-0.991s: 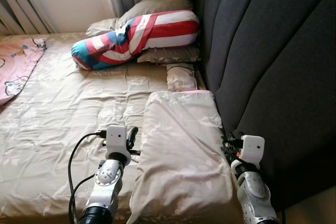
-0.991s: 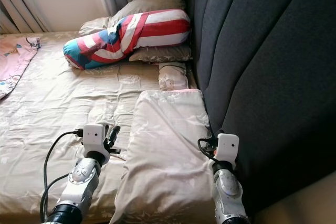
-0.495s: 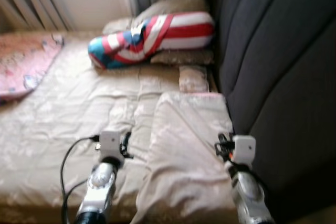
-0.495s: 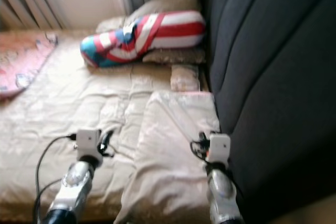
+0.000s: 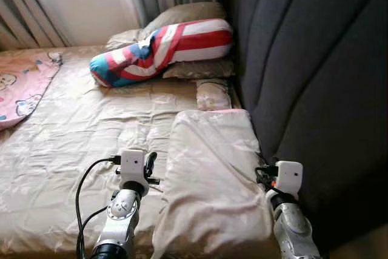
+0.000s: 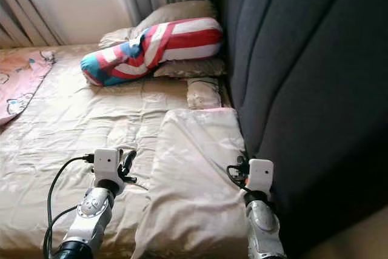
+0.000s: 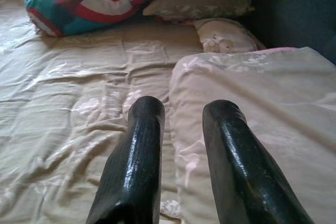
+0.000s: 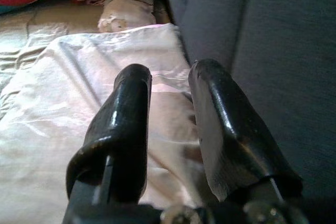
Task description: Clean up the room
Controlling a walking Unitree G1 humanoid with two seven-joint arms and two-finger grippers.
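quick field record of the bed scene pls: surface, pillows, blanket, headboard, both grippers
surface: bed under a wrinkled beige sheet
near pillow: large beige pillow lying flat beside the headboard, between the two arms
far pillows: striped red, white and blue bolster lying on beige pillows by the curtains
small cushion: small beige cushion between the near pillow and the far pile
blanket: pink printed blanket at the bed's left edge
headboard: dark grey padded headboard
left gripper: open, at the near pillow's left edge
right gripper: open, over the near pillow's right edge, next to the headboard

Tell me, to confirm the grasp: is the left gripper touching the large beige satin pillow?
Cannot tell. Left wrist view shows the left gripper open at the large beige satin pillow's edge.
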